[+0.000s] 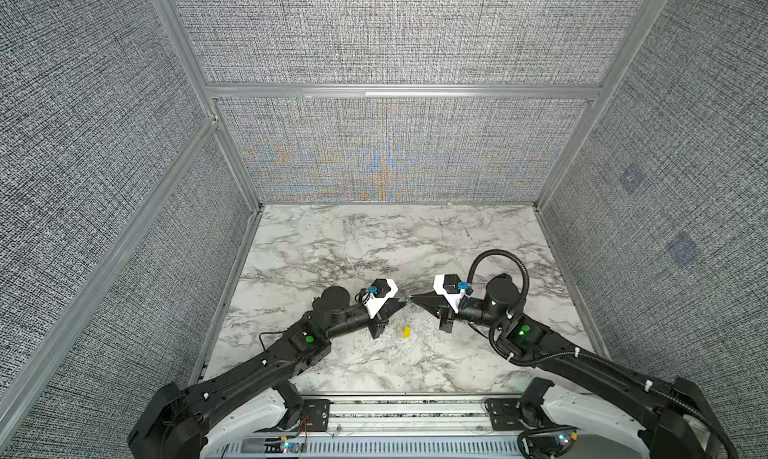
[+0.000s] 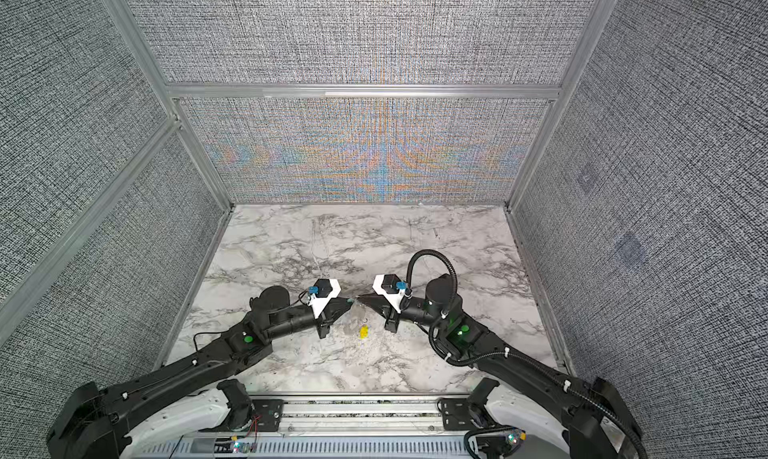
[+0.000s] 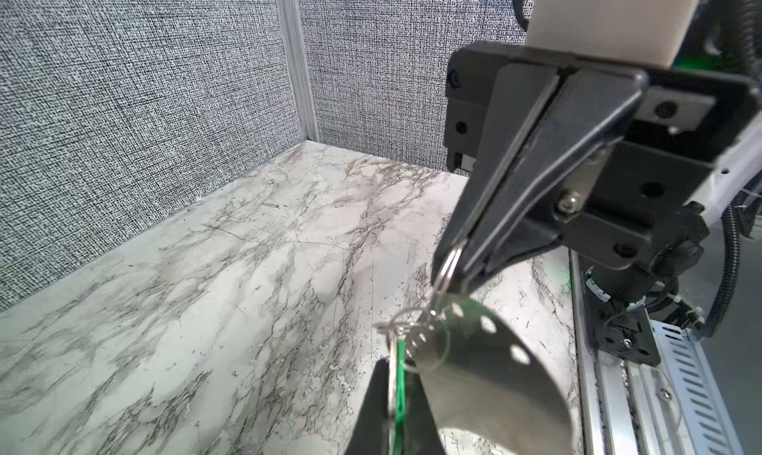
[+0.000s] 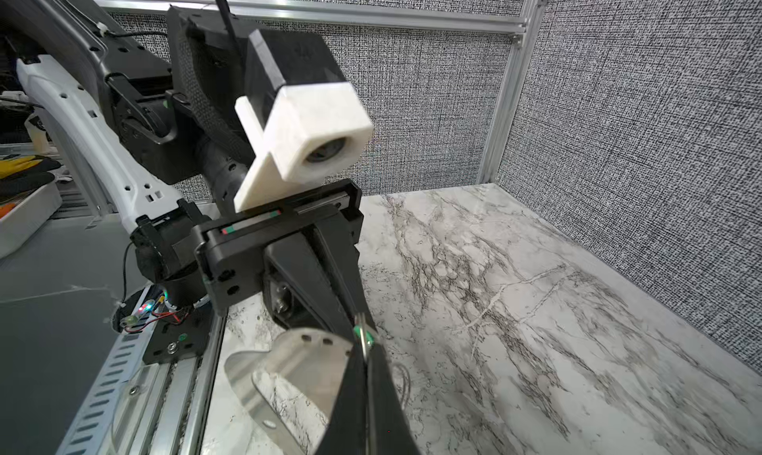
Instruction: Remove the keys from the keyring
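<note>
On the left, the left gripper (image 1: pixel 401 304) reaches toward the middle of the marble-patterned table (image 1: pixel 374 245), its black tapered fingers pressed together. The left wrist view shows what they hold. It is the flat green plastic tag of the green-tagged key (image 3: pixel 398 391), pinched edge-on right at the tips. Both top views give barely a speck of green there.

From that key a small tangle of thin wire loops runs to the keyring (image 3: pixel 474 370). It is a flat, smooth, shiny metal plate with a curved edge and a row of small round holes, and it hangs between the two grippers. From above it is little more than a faint glint. In the right wrist view the keyring (image 4: pixel 288 362) shows its broad face and rounded end.

Just below it in both top views, nearer the robot, the yellow-tagged key (image 1: pixel 406 332) hangs above the marble, along with the plate. It is a small bright blob that neither wrist view catches.

On the right, the right gripper (image 1: pixel 412 299) comes in almost tip to tip with its partner. Its jaws are shut tight, and the left wrist view shows a thin wire ring (image 3: pixel 451 263) of the keyring nipped at the very point.
</note>
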